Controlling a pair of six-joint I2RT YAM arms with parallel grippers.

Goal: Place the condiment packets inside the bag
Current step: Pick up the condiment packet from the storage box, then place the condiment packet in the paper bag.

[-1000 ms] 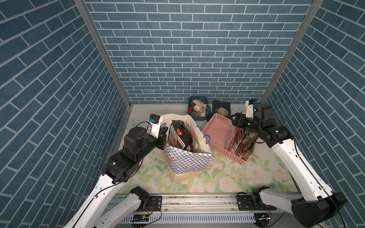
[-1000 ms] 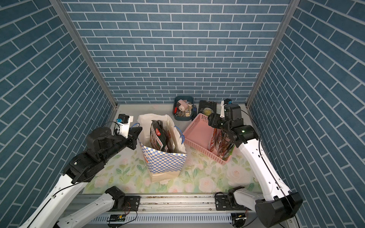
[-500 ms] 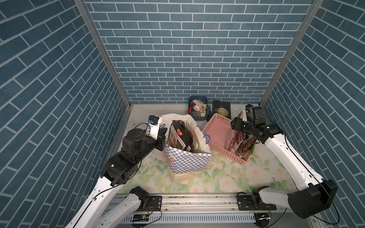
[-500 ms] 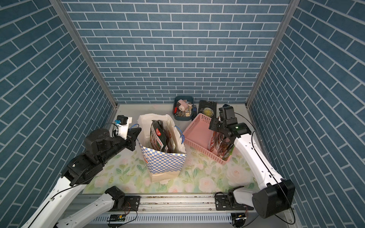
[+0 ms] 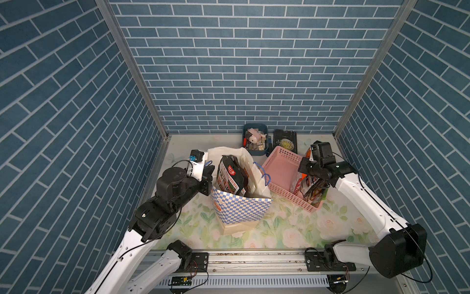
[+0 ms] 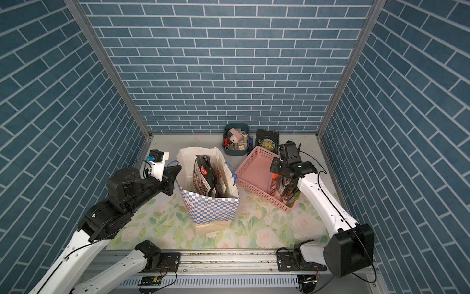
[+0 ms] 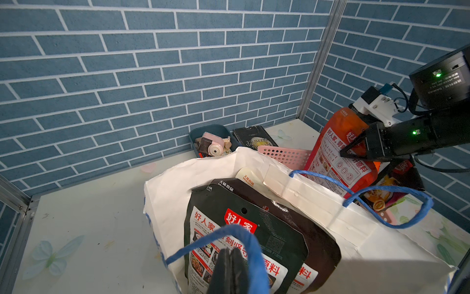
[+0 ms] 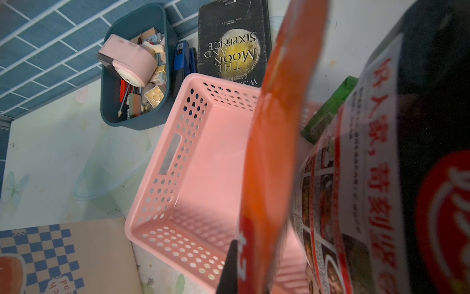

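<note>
The checkered bag (image 5: 241,208) (image 6: 211,207) stands open in the middle with black condiment packets (image 5: 230,178) (image 7: 244,234) upright inside. My left gripper (image 7: 231,269) (image 5: 209,173) is shut at the bag's left rim, and the blue cord handle (image 7: 244,236) loops over its fingers. My right gripper (image 8: 251,280) (image 7: 342,155) is shut on an orange-red packet (image 8: 274,152) (image 7: 335,152) standing in the pink basket (image 5: 279,168). More packets lean beside it there, a dark one (image 8: 432,127) and a green one (image 8: 328,114).
A dark blue tub (image 5: 255,138) of small odds and ends and a black book (image 5: 284,142) lie against the back wall behind the basket. A blue stapler (image 8: 183,58) sits between them. Brick walls close in on three sides.
My right gripper has dropped lower over the basket, swung a little toward the bag and closed on the orange-red packet. The left arm has barely moved.
</note>
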